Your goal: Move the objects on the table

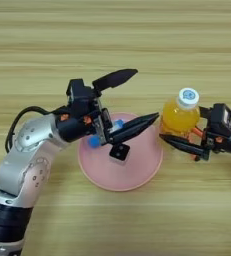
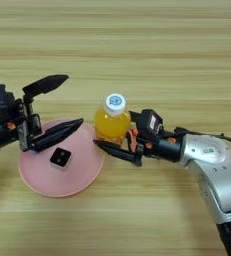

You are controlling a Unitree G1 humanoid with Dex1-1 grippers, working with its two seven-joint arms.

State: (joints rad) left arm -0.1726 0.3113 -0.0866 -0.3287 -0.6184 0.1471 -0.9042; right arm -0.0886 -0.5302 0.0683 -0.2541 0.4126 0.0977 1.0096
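Observation:
The pink round plate (image 1: 137, 177) lies mid-table with the small black-and-white cube (image 1: 119, 151) on it. Above the plate's far-left part, my left gripper (image 1: 146, 95) is open, holding nothing. The blue-and-white tube (image 1: 94, 141) lies on the plate under that gripper, mostly hidden by it. Just right of the plate, the orange-drink bottle (image 2: 112, 125) with a white cap is held upright above the table (image 1: 112, 30). My right gripper (image 2: 99, 131) holds the bottle's lower half. One of its fingers (image 2: 114, 149) passes in front of the base; the other is mostly hidden behind the bottle.
My left arm (image 1: 29, 165) reaches in from the lower left with a black cable looped beside it. From the lower right comes my right arm (image 2: 212, 165). Bare wood lies on the far half of the table and along its near edge.

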